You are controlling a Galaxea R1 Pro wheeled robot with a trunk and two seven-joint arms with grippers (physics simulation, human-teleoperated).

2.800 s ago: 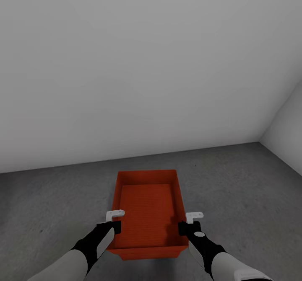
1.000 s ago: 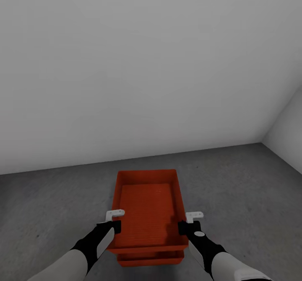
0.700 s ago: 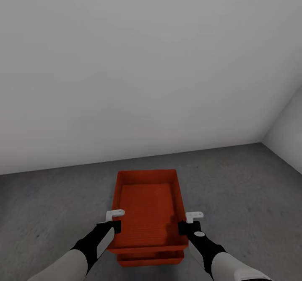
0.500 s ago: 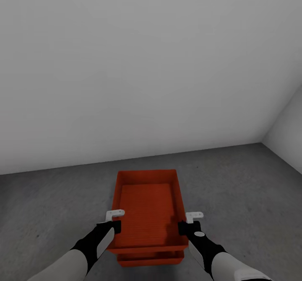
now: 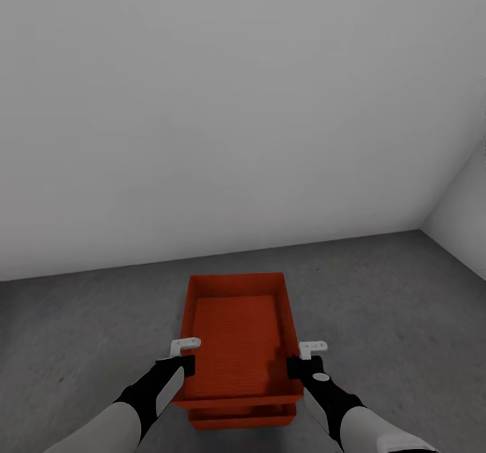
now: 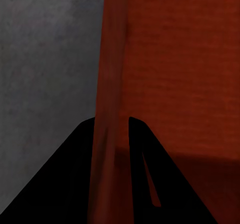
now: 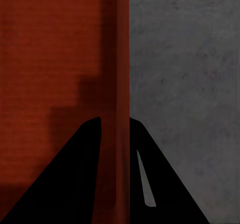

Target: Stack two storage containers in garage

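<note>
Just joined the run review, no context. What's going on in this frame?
The robot is in the garage, holding the upper storage container by its two long walls: the left gripper straddles the left wall, the right gripper the right one. A second storage container sits right under it on the grey floor, its near edge peeking out. Whether the top bin already rests on the lower one cannot be told; both grippers are clamped, so it is not released yet.

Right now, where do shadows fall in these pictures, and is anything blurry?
Head view: soft, even light, a stepped shadow inside the top bin beside the right tool. Right wrist view: the same blocky shadow on the bin's floor. Left wrist view: the gripped wall looks smeared, and the left tool is pure black.
</note>
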